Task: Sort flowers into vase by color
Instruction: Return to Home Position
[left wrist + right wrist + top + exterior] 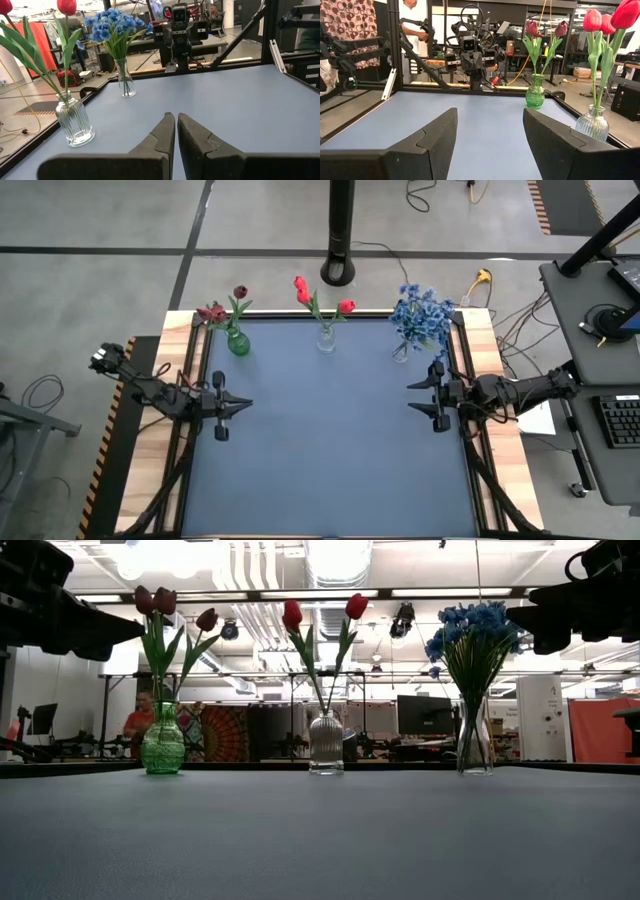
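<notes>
Three vases stand on their bases along the table's far edge. A green vase (238, 343) (163, 748) (535, 95) holds dark maroon blooms (160, 602). A ribbed clear vase (326, 339) (326, 744) (74, 120) holds red tulips (303, 290) (292, 614). A tall clear vase (402, 351) (474, 740) (125, 79) holds blue blossoms (422, 314) (112, 25). My left gripper (246, 407) (176, 120) hovers shut at the table's left side. My right gripper (411, 399) (490, 117) hovers open at the right side. Neither touches anything.
The blue mat (330, 450) covers the table between the two arms. Wooden borders and black frame rails (190, 380) run along both sides. A black post (340, 240) stands behind the far edge. A person (140, 722) is in the room beyond.
</notes>
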You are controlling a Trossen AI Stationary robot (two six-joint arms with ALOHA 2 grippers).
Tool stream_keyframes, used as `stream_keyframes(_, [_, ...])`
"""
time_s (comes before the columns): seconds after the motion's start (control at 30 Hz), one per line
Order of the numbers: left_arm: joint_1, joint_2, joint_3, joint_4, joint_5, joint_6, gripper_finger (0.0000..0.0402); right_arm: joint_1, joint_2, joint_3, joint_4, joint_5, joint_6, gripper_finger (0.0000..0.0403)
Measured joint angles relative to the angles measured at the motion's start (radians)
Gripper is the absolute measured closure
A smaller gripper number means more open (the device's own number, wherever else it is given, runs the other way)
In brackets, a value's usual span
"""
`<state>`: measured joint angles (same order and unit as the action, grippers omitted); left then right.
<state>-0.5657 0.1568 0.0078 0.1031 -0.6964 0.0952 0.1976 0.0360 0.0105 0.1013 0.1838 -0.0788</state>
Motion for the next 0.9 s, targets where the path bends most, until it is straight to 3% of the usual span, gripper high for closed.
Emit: stream_keyframes(0.9, [0.000, 0.045, 0.000, 0.000, 0.000, 0.000, 0.0395, 0.000, 0.000, 0.000, 0.000, 0.000, 0.000, 0.0184])
